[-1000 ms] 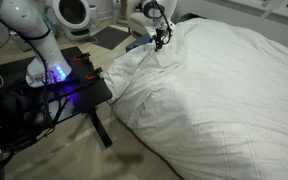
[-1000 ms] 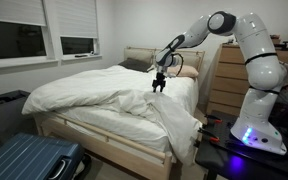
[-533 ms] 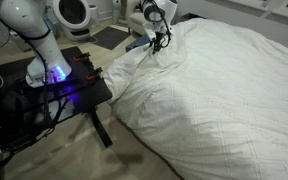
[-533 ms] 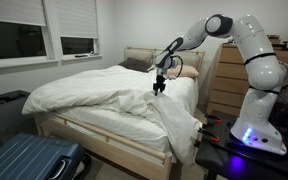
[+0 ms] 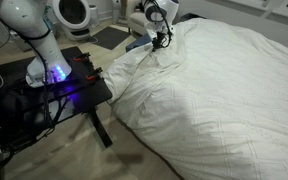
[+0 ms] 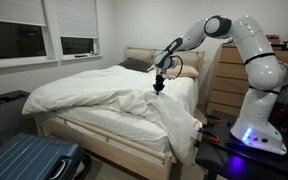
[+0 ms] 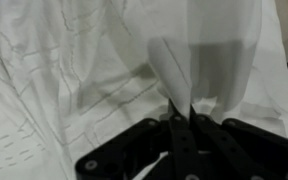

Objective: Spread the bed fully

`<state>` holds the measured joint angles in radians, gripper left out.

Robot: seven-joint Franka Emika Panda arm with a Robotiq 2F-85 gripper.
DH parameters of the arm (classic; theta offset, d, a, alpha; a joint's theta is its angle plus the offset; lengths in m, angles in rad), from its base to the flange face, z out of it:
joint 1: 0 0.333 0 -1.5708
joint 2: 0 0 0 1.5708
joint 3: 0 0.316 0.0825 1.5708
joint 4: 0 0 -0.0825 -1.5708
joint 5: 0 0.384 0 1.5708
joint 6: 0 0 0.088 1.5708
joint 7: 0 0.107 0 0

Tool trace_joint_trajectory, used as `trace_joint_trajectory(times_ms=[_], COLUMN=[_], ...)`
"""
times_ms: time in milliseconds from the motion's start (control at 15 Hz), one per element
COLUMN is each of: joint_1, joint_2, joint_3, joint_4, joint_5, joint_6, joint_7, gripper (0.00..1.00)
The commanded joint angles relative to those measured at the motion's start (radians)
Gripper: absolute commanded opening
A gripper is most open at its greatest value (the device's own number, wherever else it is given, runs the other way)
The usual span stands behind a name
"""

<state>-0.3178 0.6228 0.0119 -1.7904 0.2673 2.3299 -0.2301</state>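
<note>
The bed (image 5: 234, 90) (image 6: 104, 90) carries a plain white, wrinkly duvet, bunched and folded back near the foot end. My gripper (image 5: 159, 42) (image 6: 158, 88) reaches down onto that folded edge in both exterior views. In the wrist view the black fingers (image 7: 174, 125) stand pressed together with a pinched ridge of white duvet (image 7: 189, 75) rising from between them. The gripper (image 7: 181, 112) is shut on the duvet fabric. A pillow (image 6: 136, 63) lies by the wooden headboard.
The black robot table (image 5: 59, 85) with the lit blue arm base (image 5: 56, 72) stands beside the bed. A blue suitcase (image 6: 29, 160) lies on the floor at the bed's foot. A wooden dresser (image 6: 224, 75) stands behind the arm, windows (image 6: 34, 35) on the far wall.
The gripper has stayed over the same fold of duvet; the arm has hardly moved. Whether the fingers moved cannot be read from the earlier exterior views.
</note>
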Motion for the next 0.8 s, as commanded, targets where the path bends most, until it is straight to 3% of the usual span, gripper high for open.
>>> trace_joint_trajectory(times_ms=[0,267,733], joint_1=[0.021,0.066,0.205], joint_2=[0.004,-0.007,-0.05], joint_3=[-0.015,-0.007,0.019], joint_4=[0.03,0.003,-0.029], joint_5=[-0.002,-0.029,-0.099], joint_6=[-0.053,-0.085,-0.185], joint_7=[0.034,0.032,0.032], gripper=[0.0,0.0,0.0])
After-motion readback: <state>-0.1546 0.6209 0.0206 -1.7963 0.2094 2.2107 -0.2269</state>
